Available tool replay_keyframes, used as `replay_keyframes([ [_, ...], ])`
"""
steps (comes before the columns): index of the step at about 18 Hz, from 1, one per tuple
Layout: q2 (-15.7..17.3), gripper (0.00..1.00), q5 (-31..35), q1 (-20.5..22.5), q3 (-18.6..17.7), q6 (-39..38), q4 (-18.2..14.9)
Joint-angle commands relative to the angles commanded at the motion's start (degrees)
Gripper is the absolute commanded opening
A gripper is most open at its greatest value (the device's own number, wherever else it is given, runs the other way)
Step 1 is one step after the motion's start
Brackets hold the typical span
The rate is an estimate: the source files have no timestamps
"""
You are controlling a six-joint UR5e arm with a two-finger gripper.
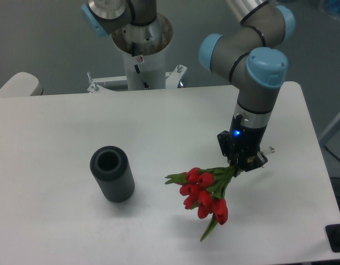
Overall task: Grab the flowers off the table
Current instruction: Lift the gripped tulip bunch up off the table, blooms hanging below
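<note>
Black two-finger gripper [243,163] on grey arm with pale blue joint caps [253,66]: clamped on stems of flowers, small blue light lit on wrist.

Bunch of red tulips with closed buds, green leaves and thin green stems [205,193]: held partway along the stems, buds sticking out down-left of gripper, over right half of table; contact with the surface not discernible.

Large white matte tabletop with rounded corners [59,138].

Dark grey ribbed cylinder vase [112,174]: upright, left of centre, well apart from tulips.

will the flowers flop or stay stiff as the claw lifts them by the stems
Probably fairly stiff: the flowers stick out sideways from the claw, in line with their stems. Likely light, since thin stems carry them. They may swing or slip, being gripped partway along the stems.
</note>
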Motion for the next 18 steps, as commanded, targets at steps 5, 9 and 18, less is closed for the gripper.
replay_keyframes([
  [5,-0.88,0.22,-9.24,0.52,1.84,-6.08,0.53],
  [9,-1.50,0.22,-16.27,1.93,2.55,-8.45,0.62],
  [18,-1.94,0.22,-20.94,3.34,2.82,-8.54,0.70],
])
